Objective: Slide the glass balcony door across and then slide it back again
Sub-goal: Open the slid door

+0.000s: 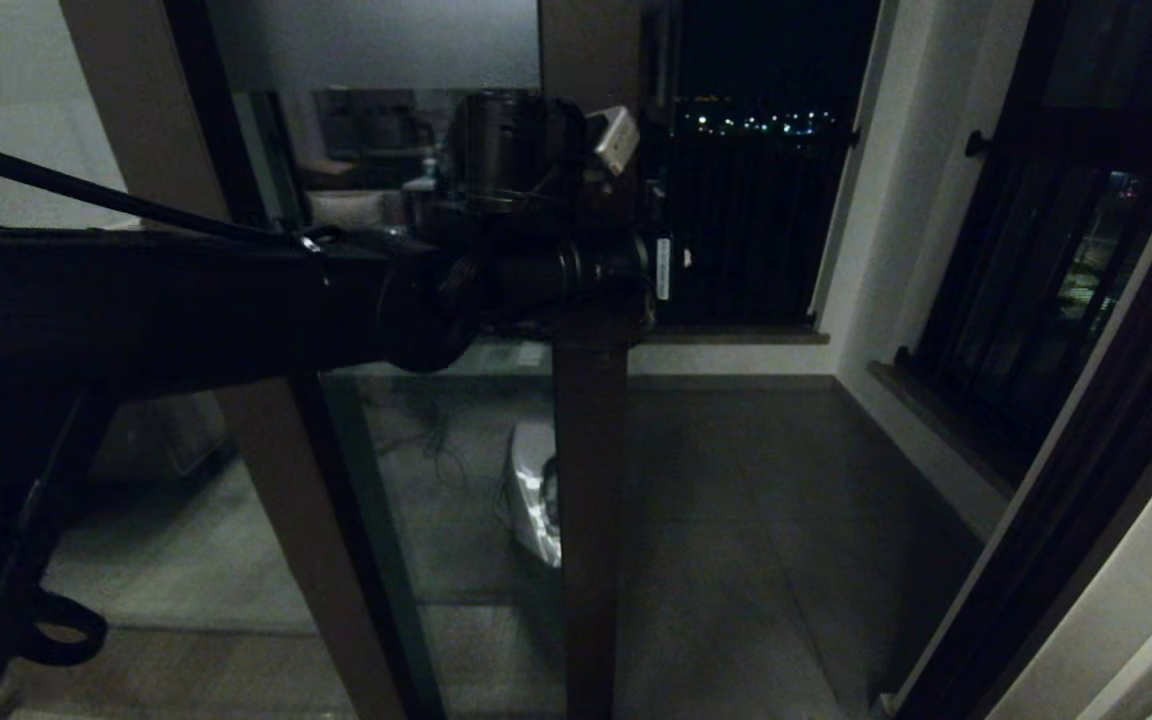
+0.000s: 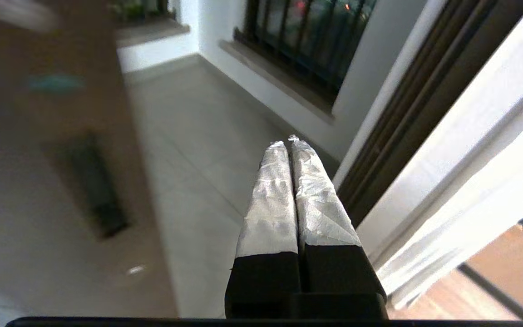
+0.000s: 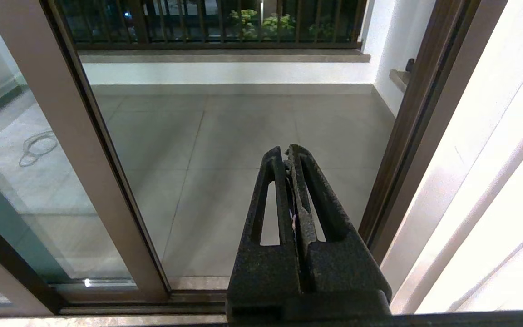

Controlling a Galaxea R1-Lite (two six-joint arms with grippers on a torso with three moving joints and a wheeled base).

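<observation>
The glass balcony door stands partly slid aside; its brown edge stile [image 1: 588, 470] rises through the middle of the head view, with glass [image 1: 456, 450] to its left. My left arm [image 1: 236, 300] reaches across to that stile at about chest height. In the left wrist view my left gripper [image 2: 287, 141] is shut and holds nothing; its white-wrapped fingers [image 2: 270, 204] point past the stile [image 2: 39, 136] into the opening. The black recessed handle [image 2: 98, 190] and a silver screw [image 2: 135, 270] lie beside them. Whether the fingers touch the stile cannot be told. My right gripper [image 3: 286, 150] is shut and empty, low before the doorway.
The grey balcony floor [image 1: 736, 500] shows through the opening. The dark fixed door frame [image 1: 1086, 480] and a white wall bound it on the right. A barred window [image 1: 1036, 300] and a railing [image 1: 736, 230] lie beyond. A second brown-framed panel [image 1: 276, 480] stands left of the door.
</observation>
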